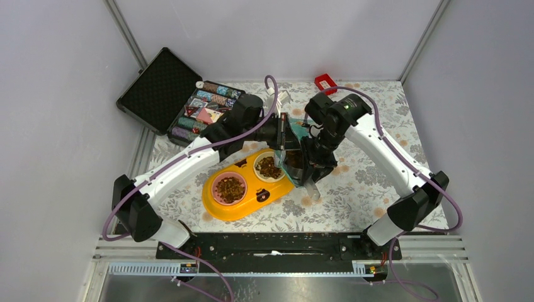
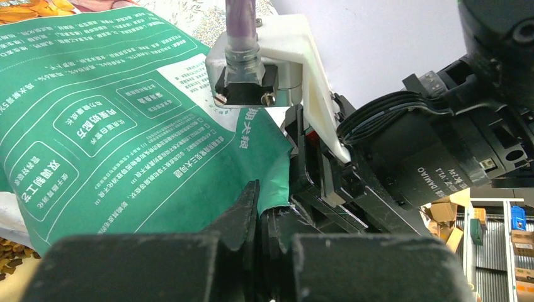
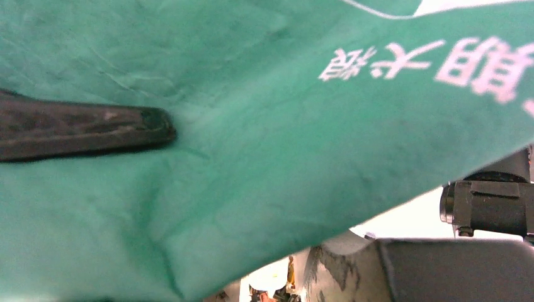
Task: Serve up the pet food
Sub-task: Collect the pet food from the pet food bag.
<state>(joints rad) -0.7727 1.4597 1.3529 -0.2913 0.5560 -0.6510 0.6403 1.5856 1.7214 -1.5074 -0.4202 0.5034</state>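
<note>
Left pincer (image 2: 261,211), right pincer (image 1: 310,163) each clamped on pouch (image 2: 94,94); kibble (image 1: 230,188) in 2 bowls (image 1: 215,187).

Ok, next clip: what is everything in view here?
Printed pet food pouch: one, teal and white, held between both grippers.
Plastic double-bowl feeder: one, yellow, centre.
Dry kibble pellets: many, dark brown, in its two bowls.
Foam-lined hard case: one, black, open, back left.
Poker chips: rows, mixed colours, inside the case.
Small box: one, red, back edge.
Floral tablecloth: one, pale, under everything.
Left gripper: one, black, shut on the pouch.
Right gripper: one, black, shut on the pouch.
</note>
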